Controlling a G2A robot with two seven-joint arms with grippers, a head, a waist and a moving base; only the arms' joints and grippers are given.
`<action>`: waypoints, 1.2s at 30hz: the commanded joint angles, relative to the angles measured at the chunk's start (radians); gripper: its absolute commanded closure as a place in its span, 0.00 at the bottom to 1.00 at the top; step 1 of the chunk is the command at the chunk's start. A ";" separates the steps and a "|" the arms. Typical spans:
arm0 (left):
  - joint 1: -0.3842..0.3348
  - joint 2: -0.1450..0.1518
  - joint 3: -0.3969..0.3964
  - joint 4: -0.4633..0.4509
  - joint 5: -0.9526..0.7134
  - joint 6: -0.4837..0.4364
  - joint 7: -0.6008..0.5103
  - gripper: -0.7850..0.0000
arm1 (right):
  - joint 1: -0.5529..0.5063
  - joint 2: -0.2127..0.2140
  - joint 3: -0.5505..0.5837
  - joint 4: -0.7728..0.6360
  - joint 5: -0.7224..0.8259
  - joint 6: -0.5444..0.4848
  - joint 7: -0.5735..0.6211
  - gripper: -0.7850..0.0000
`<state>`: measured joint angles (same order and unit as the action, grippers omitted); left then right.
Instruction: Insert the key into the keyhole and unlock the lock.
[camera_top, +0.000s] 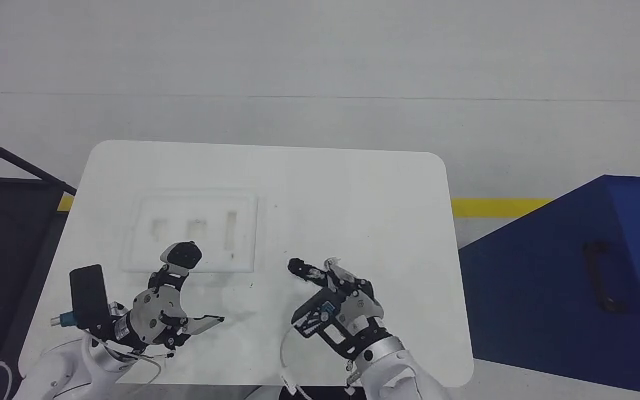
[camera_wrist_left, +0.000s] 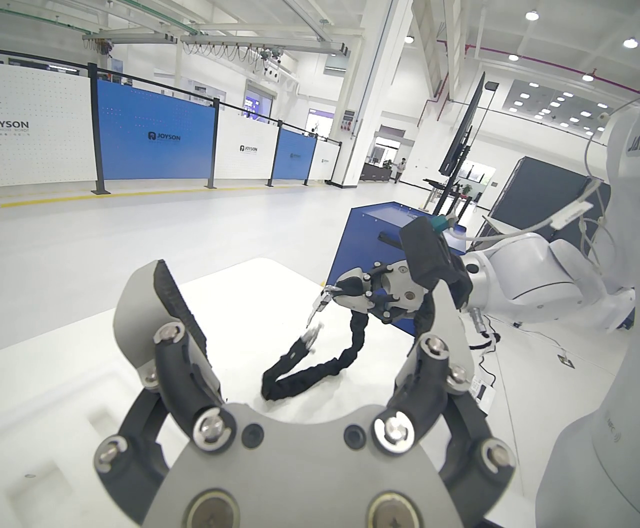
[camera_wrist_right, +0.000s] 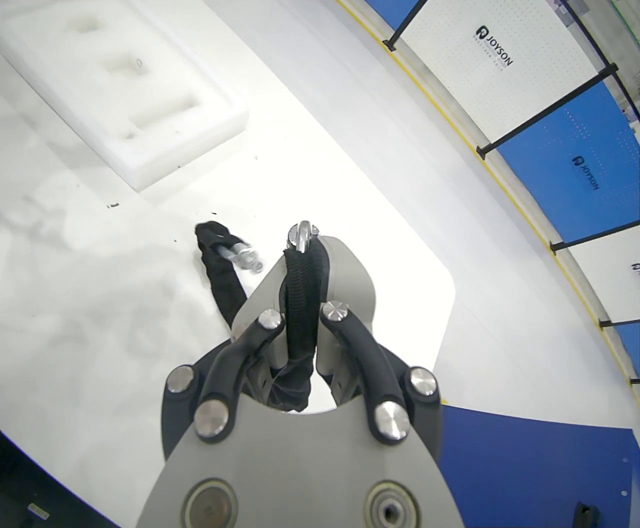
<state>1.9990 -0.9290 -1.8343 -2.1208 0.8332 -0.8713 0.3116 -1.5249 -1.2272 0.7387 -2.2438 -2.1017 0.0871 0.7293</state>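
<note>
A black sleeved cable lock (camera_top: 300, 268) lies near the table's front edge. My right gripper (camera_wrist_right: 302, 255) is shut on one end of it, and a shiny metal end piece (camera_wrist_right: 300, 235) sticks out past the fingertips. The lock's other end (camera_wrist_right: 240, 257), with a metal pin, rests on the table just beside it. In the left wrist view the lock (camera_wrist_left: 320, 372) curves down from the right gripper (camera_wrist_left: 330, 295) to the tabletop. My left gripper (camera_wrist_left: 295, 282) stands open with nothing between its fingers, to the left of the lock at the front left (camera_top: 195, 290).
A white foam tray (camera_top: 195, 232) with several recesses lies on the white table (camera_top: 380, 200) behind the left gripper. A blue cabinet (camera_top: 560, 280) stands off the table's right side. Bare tabletop stretches behind and to the right of the lock.
</note>
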 joint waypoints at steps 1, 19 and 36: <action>0.000 0.000 0.000 0.000 0.000 0.000 0.000 0.00 | 0.011 -0.003 -0.002 -0.003 0.036 -0.023 -0.015 1.00; 0.000 0.000 0.000 0.000 0.000 0.000 0.000 0.00 | -0.002 -0.047 0.324 0.014 1.581 0.034 -0.029 1.00; -0.038 -0.013 -0.046 0.014 -0.194 0.145 0.014 0.00 | 0.165 -0.057 0.375 0.424 1.924 0.128 0.014 0.87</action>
<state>1.9612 -0.9424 -1.8800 -2.1071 0.6389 -0.7266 0.3252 -1.3766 -1.2827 1.1211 -1.8474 -0.1810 0.2015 0.7428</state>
